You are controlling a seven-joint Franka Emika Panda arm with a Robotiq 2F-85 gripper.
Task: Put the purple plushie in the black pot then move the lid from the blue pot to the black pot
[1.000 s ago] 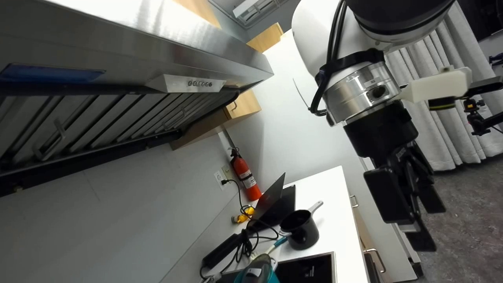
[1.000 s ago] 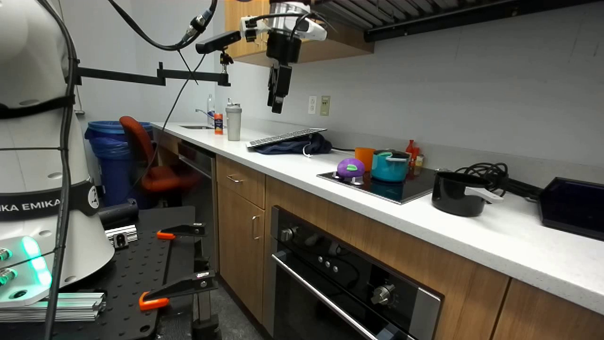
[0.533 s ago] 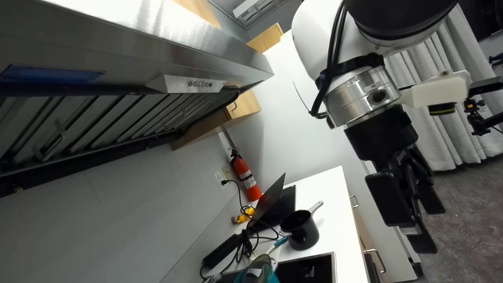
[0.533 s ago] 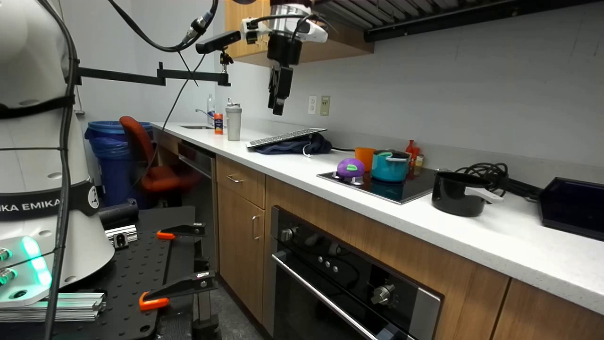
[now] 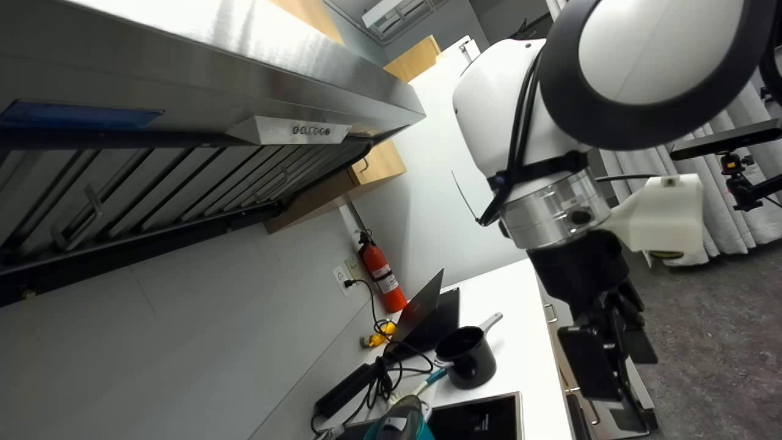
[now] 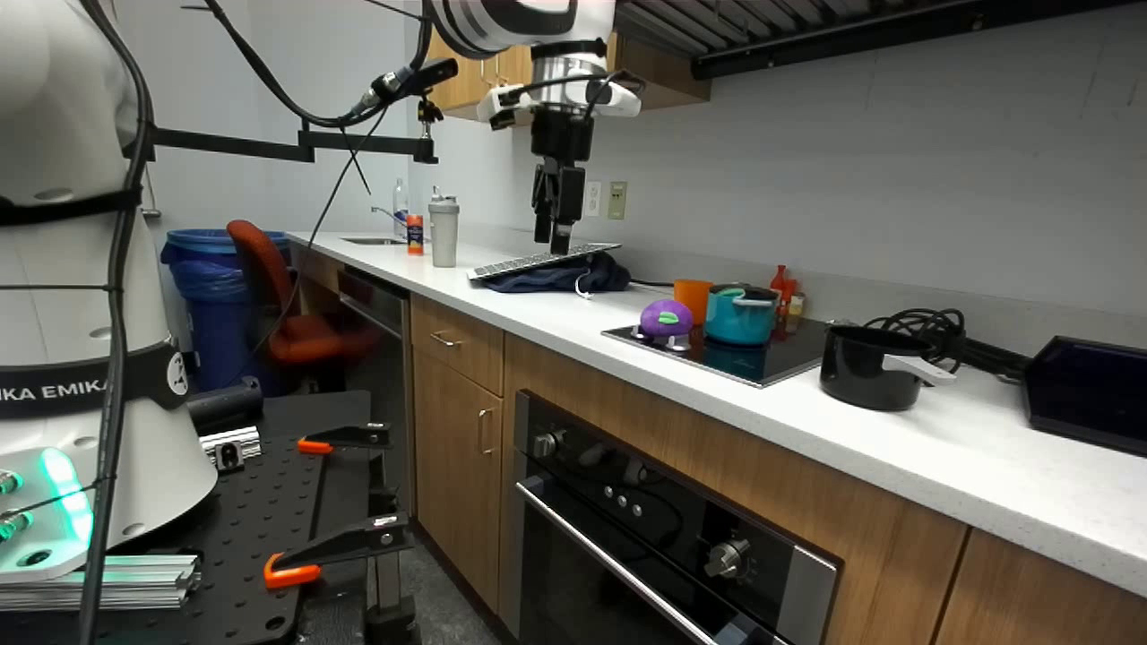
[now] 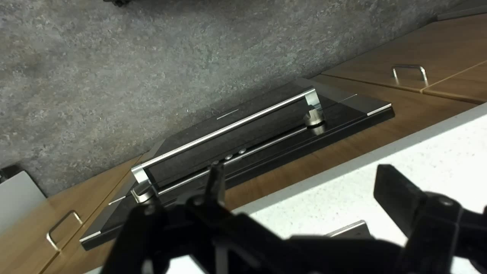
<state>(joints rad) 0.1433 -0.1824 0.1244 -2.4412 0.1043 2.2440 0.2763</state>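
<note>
The purple plushie (image 6: pixel 666 320) sits on the cooktop's corner beside the blue pot (image 6: pixel 739 322); it is out of view elsewhere. A dark see-through lid (image 6: pixel 751 292) lies on the blue pot. In an exterior view the lid (image 5: pixel 401 414) and blue pot (image 5: pixel 423 431) are cut off by the bottom edge. The black pot (image 6: pixel 862 376) stands upright on the counter, right of the cooktop, and also shows in an exterior view (image 5: pixel 475 365). My gripper (image 6: pixel 551 237) hangs in the air, apart from all of these. In the wrist view the gripper (image 7: pixel 299 173) has its fingers wide apart with nothing between.
The cooktop (image 6: pixel 780 354) is set into the white counter (image 6: pixel 995 448). An orange cup (image 6: pixel 693 300) and red bottles (image 6: pixel 781 285) stand near the blue pot. A keyboard (image 6: pixel 542 260) lies on dark cloth. Cables (image 6: pixel 932 327) and a black tray (image 6: pixel 1089 394) are near the black pot.
My gripper has moved down in both exterior views, and to the right in the one that shows the plushie. The plushie, pots and lid have not moved.
</note>
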